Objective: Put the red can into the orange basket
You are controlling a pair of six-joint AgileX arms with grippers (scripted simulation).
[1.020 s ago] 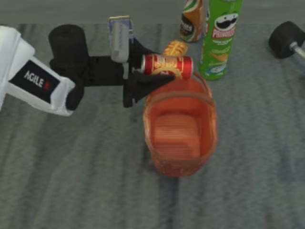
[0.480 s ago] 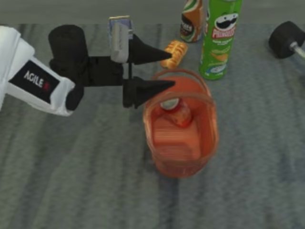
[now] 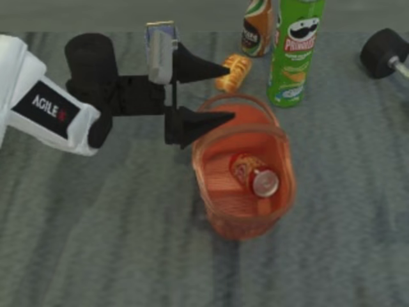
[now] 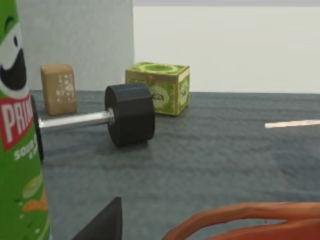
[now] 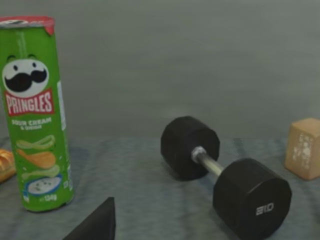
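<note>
In the lower centre of the top view, the orange basket (image 3: pixel 243 167) stands on the table with the red can (image 3: pixel 254 174) lying on its side inside it, silver end toward the lower right. Judged from that, the placing looks done; what seems left is only for the arm to draw clear. Just above the basket's upper-left rim, the left gripper (image 3: pixel 216 91) hangs with its fingers spread apart and nothing between them. Farther up the frame stand the green tube (image 3: pixel 294 51) and a dark bottle (image 3: pixel 257 27). The right arm does not show in the top view.
</note>
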